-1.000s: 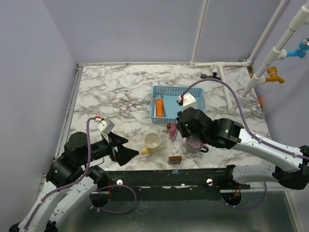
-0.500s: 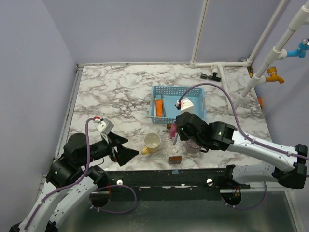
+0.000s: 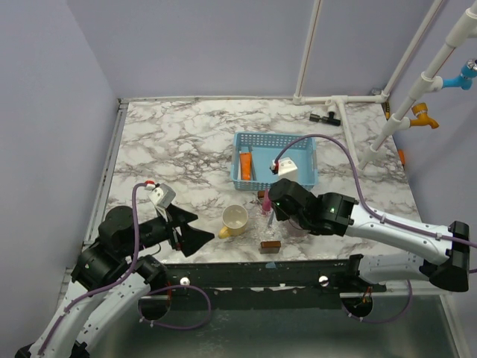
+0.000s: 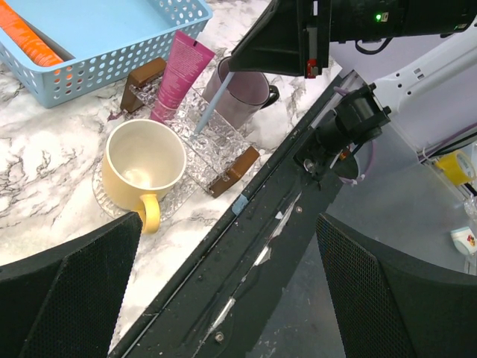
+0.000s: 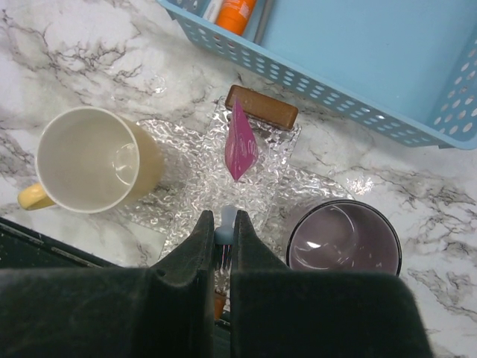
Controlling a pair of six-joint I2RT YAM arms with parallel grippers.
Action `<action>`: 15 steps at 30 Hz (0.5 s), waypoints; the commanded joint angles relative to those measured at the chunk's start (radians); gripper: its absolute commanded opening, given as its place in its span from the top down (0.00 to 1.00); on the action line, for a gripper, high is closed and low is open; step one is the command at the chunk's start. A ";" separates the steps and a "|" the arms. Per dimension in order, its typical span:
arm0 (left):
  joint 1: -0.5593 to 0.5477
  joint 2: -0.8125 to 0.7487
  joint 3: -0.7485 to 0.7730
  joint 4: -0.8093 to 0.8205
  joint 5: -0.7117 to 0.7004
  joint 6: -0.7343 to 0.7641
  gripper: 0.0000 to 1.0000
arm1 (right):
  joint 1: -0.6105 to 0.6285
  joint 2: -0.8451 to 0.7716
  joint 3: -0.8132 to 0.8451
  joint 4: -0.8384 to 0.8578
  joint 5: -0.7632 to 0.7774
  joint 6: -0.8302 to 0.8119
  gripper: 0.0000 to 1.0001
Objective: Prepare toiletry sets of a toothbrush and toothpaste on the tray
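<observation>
A clear glass tray point(image 5: 186, 186) with brown handles lies near the table's front edge. A pink toothpaste tube point(image 5: 240, 142) stands on it, also seen in the left wrist view point(image 4: 179, 71). My right gripper point(image 5: 221, 224) is shut on a light blue toothbrush point(image 5: 226, 221) and holds it steeply tilted over the tray, its lower end at the glass point(image 4: 212, 104). My left gripper point(image 4: 227, 246) is open and empty, hovering over the table's front edge left of the yellow mug point(image 4: 141, 160).
The yellow mug point(image 5: 93, 160) stands left of the tray and a purple cup point(image 5: 344, 240) right of it. A blue basket point(image 5: 358, 60) behind them holds an orange tube point(image 5: 238, 11). White pipes rise at the back right.
My right arm has moved down a little with the toothbrush, now covering most of the purple cup from above. The left arm has not moved.
</observation>
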 commanded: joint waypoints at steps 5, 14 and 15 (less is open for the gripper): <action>0.002 -0.016 -0.012 0.023 -0.016 0.010 0.01 | 0.005 0.013 -0.030 0.047 0.065 0.024 1.00; 0.002 -0.016 -0.013 0.025 -0.018 0.010 0.01 | 0.005 0.021 -0.042 0.068 0.068 0.029 1.00; 0.002 -0.015 -0.013 0.026 -0.018 0.010 0.01 | 0.006 0.021 -0.042 0.074 0.065 0.028 1.00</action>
